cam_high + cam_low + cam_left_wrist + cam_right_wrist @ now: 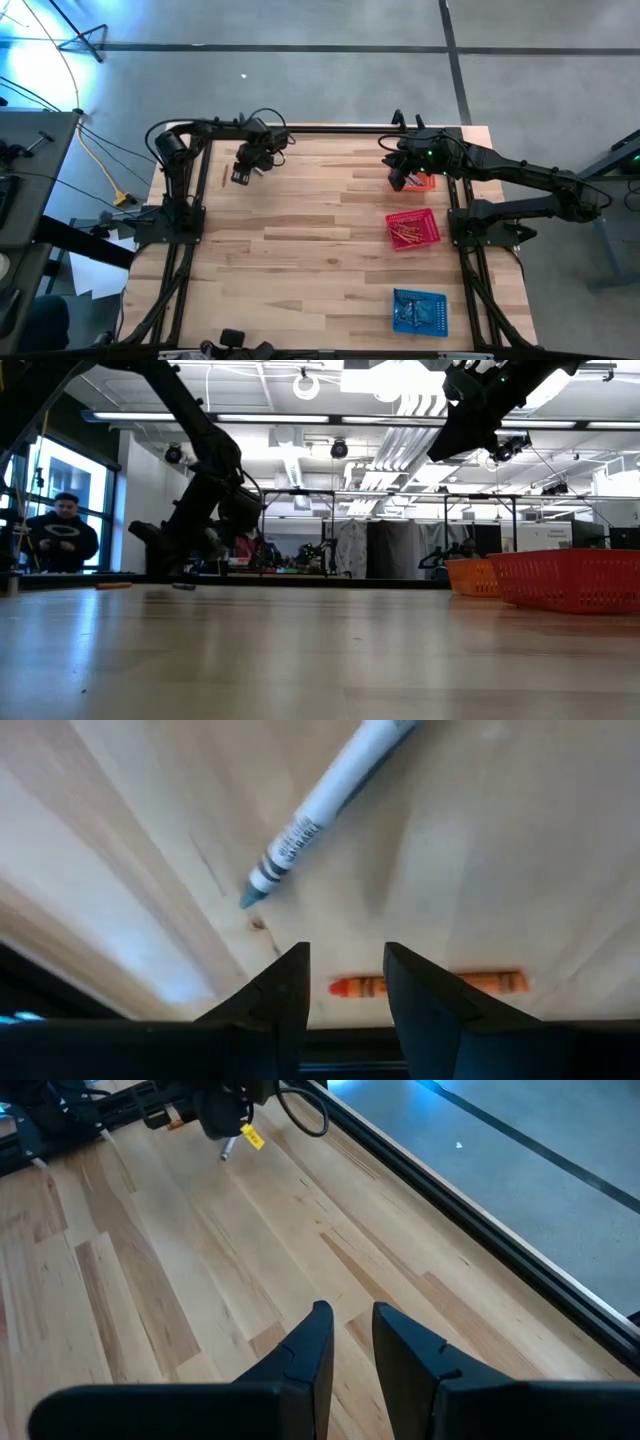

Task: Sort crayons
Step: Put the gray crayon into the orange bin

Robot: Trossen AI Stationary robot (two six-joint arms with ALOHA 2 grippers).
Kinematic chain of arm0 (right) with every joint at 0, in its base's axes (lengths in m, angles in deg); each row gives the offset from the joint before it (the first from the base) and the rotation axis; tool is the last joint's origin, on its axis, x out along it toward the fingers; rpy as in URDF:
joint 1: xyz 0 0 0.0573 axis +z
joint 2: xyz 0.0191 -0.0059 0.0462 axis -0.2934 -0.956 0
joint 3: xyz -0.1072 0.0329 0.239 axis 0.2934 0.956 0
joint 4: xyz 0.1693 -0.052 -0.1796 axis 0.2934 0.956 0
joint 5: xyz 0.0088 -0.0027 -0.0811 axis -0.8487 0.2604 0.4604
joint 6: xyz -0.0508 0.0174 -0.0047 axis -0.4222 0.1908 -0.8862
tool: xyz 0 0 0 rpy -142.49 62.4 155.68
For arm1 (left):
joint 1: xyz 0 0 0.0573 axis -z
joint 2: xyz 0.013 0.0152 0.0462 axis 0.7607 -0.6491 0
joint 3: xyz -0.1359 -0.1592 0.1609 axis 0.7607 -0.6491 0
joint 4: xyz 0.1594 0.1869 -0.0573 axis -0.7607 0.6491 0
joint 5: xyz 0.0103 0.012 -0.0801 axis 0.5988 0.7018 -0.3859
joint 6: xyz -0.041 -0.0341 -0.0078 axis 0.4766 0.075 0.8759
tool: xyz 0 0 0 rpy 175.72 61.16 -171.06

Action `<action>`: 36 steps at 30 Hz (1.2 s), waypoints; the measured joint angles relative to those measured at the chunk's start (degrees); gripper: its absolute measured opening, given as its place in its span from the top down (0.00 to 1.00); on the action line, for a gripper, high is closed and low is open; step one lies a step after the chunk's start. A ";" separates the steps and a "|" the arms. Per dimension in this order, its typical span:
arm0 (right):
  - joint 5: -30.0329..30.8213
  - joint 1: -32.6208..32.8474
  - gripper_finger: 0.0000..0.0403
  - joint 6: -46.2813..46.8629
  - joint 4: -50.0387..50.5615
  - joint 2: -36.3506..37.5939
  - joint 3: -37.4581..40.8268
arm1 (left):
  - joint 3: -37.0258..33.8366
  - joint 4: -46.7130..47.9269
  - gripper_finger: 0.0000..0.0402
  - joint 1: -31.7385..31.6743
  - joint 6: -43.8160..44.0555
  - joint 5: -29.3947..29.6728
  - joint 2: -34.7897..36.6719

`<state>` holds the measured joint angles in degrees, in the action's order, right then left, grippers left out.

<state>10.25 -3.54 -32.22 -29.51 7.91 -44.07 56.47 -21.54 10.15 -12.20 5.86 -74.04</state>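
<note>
My left gripper (345,988) is open and low over the table's far left part, its fingers pointing steeply down. An orange crayon (495,983) lies flat on the wood just beyond the fingertips, crosswise to them, partly hidden by them. A grey crayon (322,808) lies flat a little farther on. Both also show in the right wrist view: the grey crayon (228,1148) and the orange crayon (175,1124). My right gripper (350,1342) hangs open and empty, high over the far right by the orange basket (428,183). Several crayons lie in the red basket (413,229).
Along the table's right side stand the orange basket, the red basket (570,580) and, nearest, a blue basket (420,312). Bare wood (300,250) fills the middle and left. A person (62,535) stands beyond the table's far edge.
</note>
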 joint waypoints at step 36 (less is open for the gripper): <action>0.00 0.02 0.83 0.26 0.12 0.00 0.00 | 0.27 -9.92 0.98 1.77 4.30 -11.63 0.38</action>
<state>10.25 -3.52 -31.96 -29.39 7.91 -44.07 56.75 -31.46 11.92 -7.90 -5.77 -73.66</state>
